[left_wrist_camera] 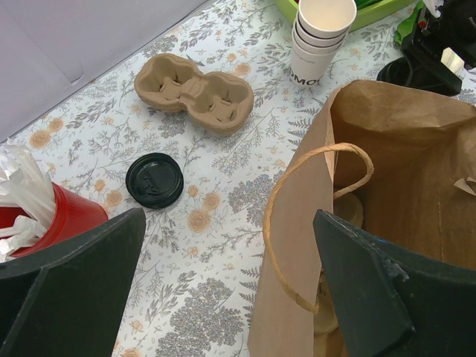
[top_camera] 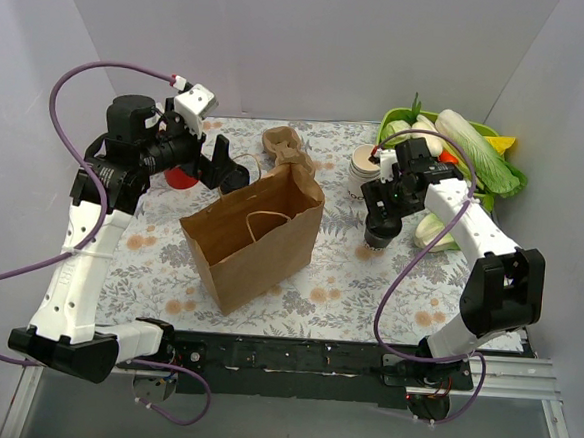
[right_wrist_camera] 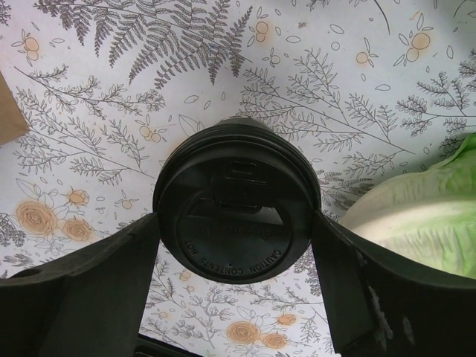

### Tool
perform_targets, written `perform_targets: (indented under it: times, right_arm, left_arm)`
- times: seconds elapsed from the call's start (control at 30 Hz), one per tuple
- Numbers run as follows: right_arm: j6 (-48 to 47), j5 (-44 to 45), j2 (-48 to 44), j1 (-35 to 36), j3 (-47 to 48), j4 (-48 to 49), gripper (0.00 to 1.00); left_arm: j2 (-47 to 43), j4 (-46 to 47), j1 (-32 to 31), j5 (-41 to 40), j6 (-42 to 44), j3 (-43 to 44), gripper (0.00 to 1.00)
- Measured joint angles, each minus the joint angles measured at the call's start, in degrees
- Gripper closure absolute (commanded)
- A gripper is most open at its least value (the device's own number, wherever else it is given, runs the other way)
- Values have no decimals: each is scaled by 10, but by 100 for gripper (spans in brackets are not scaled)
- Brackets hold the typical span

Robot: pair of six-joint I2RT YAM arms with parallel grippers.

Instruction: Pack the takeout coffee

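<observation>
The takeout coffee point(right_wrist_camera: 236, 219), a cup with a black lid, stands on the floral cloth right of the bag; in the top view the takeout coffee point(top_camera: 376, 243) is mostly visible below the right gripper. My right gripper point(right_wrist_camera: 234, 223) reaches down over it, and both fingers are open at the lid's sides. The tan pulp carrier point(left_wrist_camera: 195, 91) lies empty at the back of the table. My left gripper point(left_wrist_camera: 230, 223) hangs open above and beyond the far left rim of the brown paper bag point(left_wrist_camera: 401, 163), holding nothing.
A loose black lid point(left_wrist_camera: 154, 179) lies in front of the carrier. A red cup of straws point(left_wrist_camera: 52, 216) stands at the left. Behind the bag is a stack of white cups point(left_wrist_camera: 321, 37). A green tray of vegetables point(top_camera: 477, 157) fills the back right, and a cabbage point(right_wrist_camera: 424, 216) lies close to the coffee.
</observation>
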Motion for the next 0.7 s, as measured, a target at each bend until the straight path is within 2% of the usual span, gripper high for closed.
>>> perform_targets:
  times: [0.23,0.7]
  right_arm:
    - [-15,4,-4,1,-7,8,12]
    - [-64,-7,-21,3,-19,5,37]
  left_arm:
    - [-5,0,0,0,2,-6,2]
    - [-19,-16,0,-14,2,-1,2]
